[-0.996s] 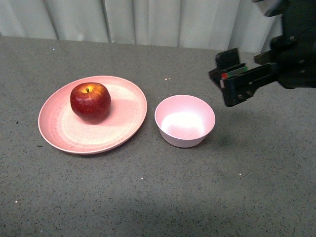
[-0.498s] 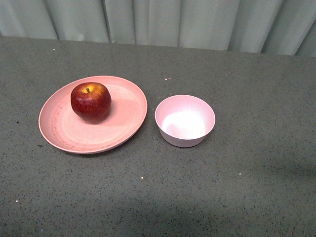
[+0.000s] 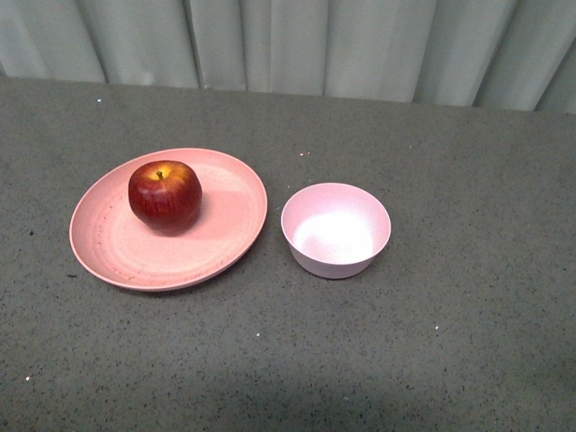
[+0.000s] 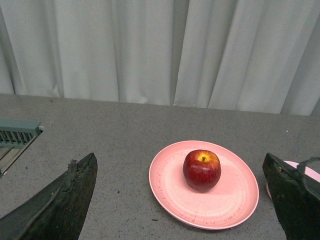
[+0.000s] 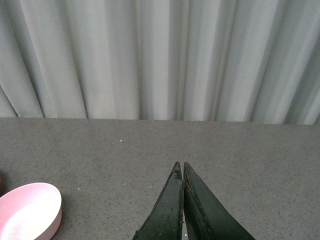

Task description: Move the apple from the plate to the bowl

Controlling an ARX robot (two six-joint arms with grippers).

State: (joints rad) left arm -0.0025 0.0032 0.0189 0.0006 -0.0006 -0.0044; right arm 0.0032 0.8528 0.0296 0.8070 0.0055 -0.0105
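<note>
One apple (image 3: 165, 195) on the plate (image 3: 229, 225), untouched.
Left hand (image 4: 180, 159) spread wide, right hand (image 5: 180, 165) clenched on nothing. Bowl (image 3: 336, 229) stands just beside, empty. Risk: glossy apple could slip from an off-centre grasp or clip the narrow bowl rim.

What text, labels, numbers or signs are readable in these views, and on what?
None readable in any view.
The apple, plate, bowl, table and curtain carry no print.
The grey vented part at the edge of the left wrist view shows no marking.
</note>
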